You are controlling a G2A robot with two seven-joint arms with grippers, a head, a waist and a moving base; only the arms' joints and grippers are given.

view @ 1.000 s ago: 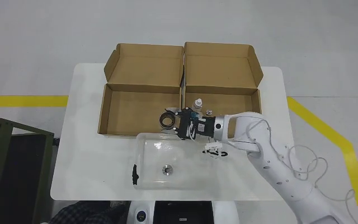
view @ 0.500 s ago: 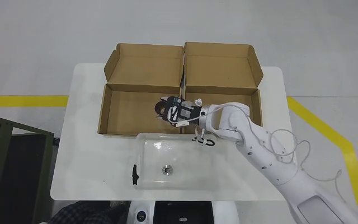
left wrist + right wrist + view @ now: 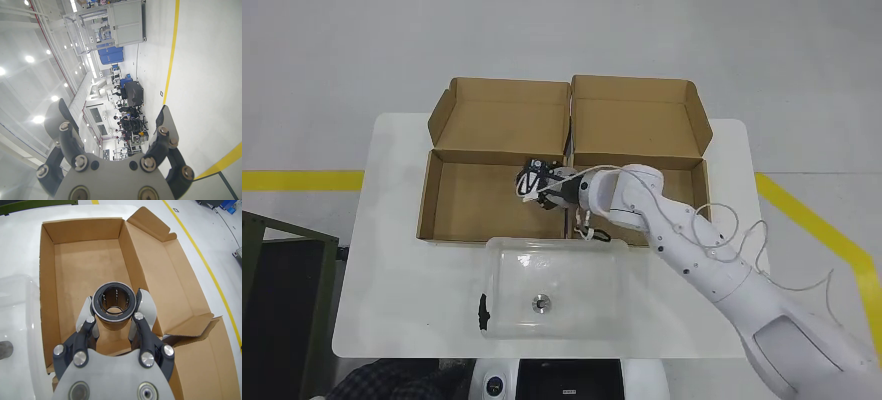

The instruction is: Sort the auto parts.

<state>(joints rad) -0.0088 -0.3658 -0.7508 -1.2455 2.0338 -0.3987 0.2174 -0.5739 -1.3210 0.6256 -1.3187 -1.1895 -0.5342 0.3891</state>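
The right pincer (image 3: 114, 301) is clamped on a bearing (image 3: 115, 317), one finger (image 3: 84, 313) on each side of its round body. The bearing is a short metal sleeve with a dark rim and rows of small balls inside its bore. Its open end faces the wrist camera.

From above, the right pincer (image 3: 533, 184) holds the bearing (image 3: 529, 181) over the left box (image 3: 467, 205), at the end next to the right box (image 3: 694, 185). Whether the bearing touches the floor of the left box (image 3: 85, 262) I cannot tell. The two cardboard boxes stand side by side at the far side of the white table (image 3: 392, 260), walls touching, lids folded back.

A clear tray (image 3: 504, 247) lies on the table just in front of the boxes. In it are a small round metal part (image 3: 539, 303) near the middle and a thin black part (image 3: 483, 312) at its left edge.

The left pincer (image 3: 113, 108) is spread wide with nothing between its fingers (image 3: 166, 121), and it points away into the hall.
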